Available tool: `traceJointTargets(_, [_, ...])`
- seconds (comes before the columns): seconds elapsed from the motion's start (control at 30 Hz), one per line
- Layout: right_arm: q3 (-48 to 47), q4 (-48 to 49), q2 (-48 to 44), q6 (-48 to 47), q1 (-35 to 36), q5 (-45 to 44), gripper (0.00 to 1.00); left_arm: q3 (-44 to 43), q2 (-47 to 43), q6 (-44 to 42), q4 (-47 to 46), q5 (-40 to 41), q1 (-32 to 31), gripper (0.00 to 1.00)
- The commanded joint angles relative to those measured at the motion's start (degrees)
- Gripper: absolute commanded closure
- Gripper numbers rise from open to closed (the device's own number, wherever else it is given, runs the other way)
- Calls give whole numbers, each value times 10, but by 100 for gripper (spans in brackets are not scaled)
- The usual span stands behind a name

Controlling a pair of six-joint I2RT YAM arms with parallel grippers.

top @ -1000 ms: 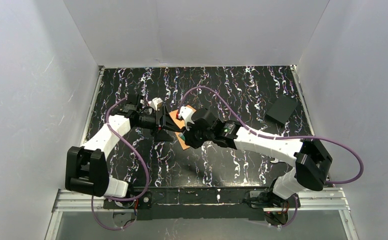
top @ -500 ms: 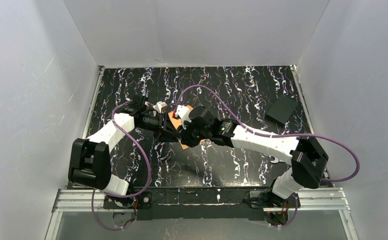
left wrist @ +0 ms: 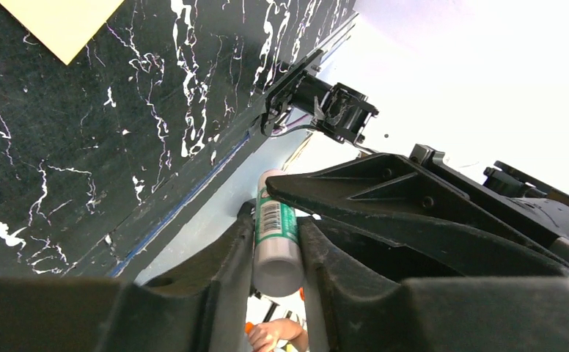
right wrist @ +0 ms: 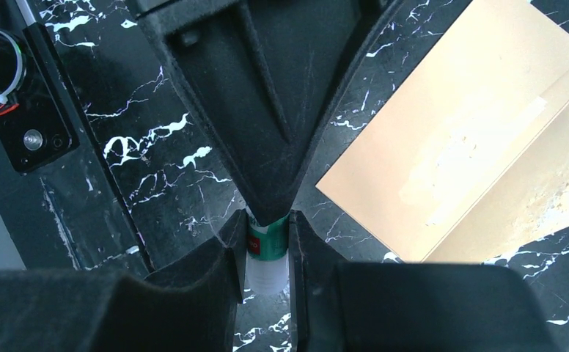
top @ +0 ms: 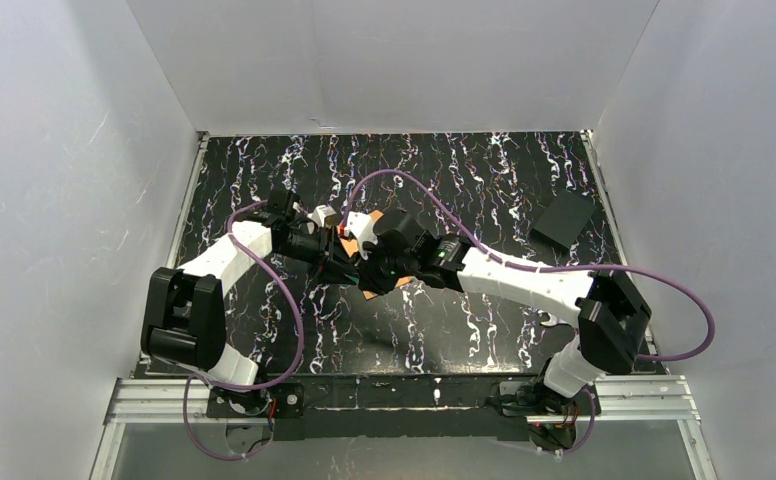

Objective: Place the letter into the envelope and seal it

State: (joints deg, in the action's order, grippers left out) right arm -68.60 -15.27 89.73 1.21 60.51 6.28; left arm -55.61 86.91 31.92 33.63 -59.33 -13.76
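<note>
A glue stick (left wrist: 278,242) with a green label and white cap end is held from both sides. My left gripper (left wrist: 276,220) is shut on one end. My right gripper (right wrist: 267,220) is shut on the other end of the glue stick (right wrist: 267,253). From above, the left gripper (top: 342,258) and right gripper (top: 369,270) meet nose to nose over the table's middle. Beneath them the orange-brown envelope (top: 369,291) lies flat. The right wrist view shows the envelope (right wrist: 443,139) with its flap edge to the right. The letter is hidden.
A black box (top: 564,220) sits at the back right of the dark marbled table (top: 444,330). White walls close in three sides. A metal rail (top: 394,395) runs along the near edge by the arm bases.
My left gripper has stayed beside the right gripper and has closed on the glue stick. The right gripper has kept its grip and shifted slightly left.
</note>
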Motion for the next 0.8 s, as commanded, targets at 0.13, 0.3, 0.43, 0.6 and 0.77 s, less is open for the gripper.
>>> traceJointTargets(0.13, [-39, 0, 21, -5, 0, -7, 74, -24, -2, -7, 25, -8, -21, 100])
traceJointTargets(0.3, [-45, -6, 17, 39, -7, -45, 51, -35, -5, -6, 26, 16, -22, 100])
traceJointTargets(0.43, [-56, 12, -16, 130, -70, 22, 24, -58, -8, 9, -1, 23, -21, 100])
traceJointTargets(0.6, [-12, 99, -93, 238, -146, 84, 5, -94, -12, 96, -110, 36, -18, 100])
traceJointTargets(0.77, [5, 170, -132, 386, -205, 94, 2, -110, -14, 197, -288, 56, -17, 100])
